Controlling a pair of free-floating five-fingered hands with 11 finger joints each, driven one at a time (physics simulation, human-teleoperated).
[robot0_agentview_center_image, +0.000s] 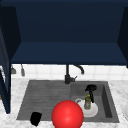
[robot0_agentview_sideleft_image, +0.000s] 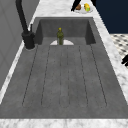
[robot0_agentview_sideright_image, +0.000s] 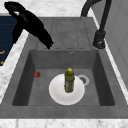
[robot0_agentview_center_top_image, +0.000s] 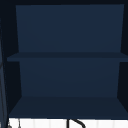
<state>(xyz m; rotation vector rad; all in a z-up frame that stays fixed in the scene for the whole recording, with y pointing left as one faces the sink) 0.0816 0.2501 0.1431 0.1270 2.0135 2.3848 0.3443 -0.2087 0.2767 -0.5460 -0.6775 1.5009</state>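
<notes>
Just below right hand (robot0_agentview_center_image: 91, 88): bottle (robot0_agentview_center_image: 87, 102)

two matte black hands, left hand (robot0_agentview_center_image: 35, 118), right hand (robot0_agentview_center_image: 91, 88), human-like, no arms/body

A white plate (robot0_agentview_sideright_image: 60, 96) bearing a green bottle (robot0_agentview_sideright_image: 69, 81) lies in the sink basin (robot0_agentview_sideright_image: 37, 85).
</notes>
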